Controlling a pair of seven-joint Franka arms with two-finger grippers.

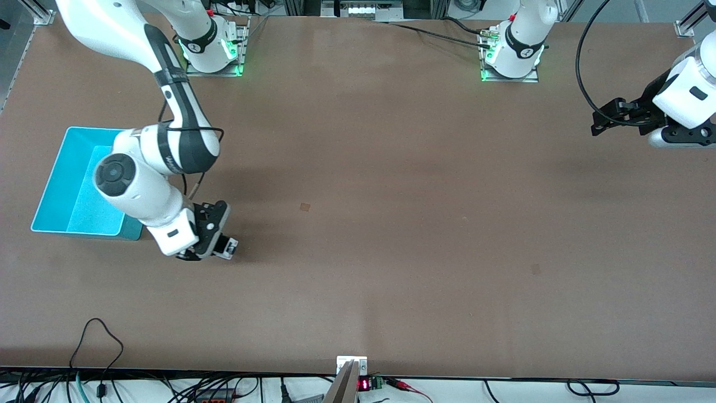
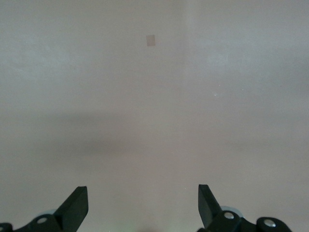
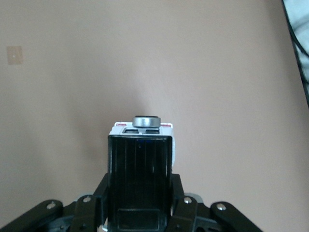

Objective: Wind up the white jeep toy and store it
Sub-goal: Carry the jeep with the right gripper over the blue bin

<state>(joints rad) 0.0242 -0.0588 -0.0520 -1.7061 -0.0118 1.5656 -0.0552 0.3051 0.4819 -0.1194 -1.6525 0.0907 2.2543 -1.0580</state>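
One toy: the white jeep toy [image 3: 141, 159] is a small white car with a black ribbed rectangular panel over its roof and rear, a round grey spare wheel on its end, and small red marks at the corners of that end.
Toy's place: it sits between the fingers of the right gripper [image 1: 215, 250], well above the table [image 1: 391, 252], just beside the corner of the cyan bin [image 1: 56, 184] nearest the front camera, toward the right arm's end of the table; its wheels are clear of the surface.
Right gripper: closed on the white jeep toy, the black fingers [image 3: 186, 205] pressing its sides, with the toy's white end sticking out past them in the front view.
Right arm: it reaches from its base at the top edge, bends over the bin, and points its wrist down and toward the front edge.
Left gripper: the left gripper [image 1: 607, 118] hangs near the table's edge at the left arm's end, its two fingers [image 2: 75, 205] spread wide with nothing between them.
Left arm: it waits, its wrist turned so the gripper points almost straight down at the table.
Bin: open-topped, near the edge at the right arm's end, partly hidden by the right arm.
Table mark: a small square patch [image 1: 305, 206] lies near the middle.
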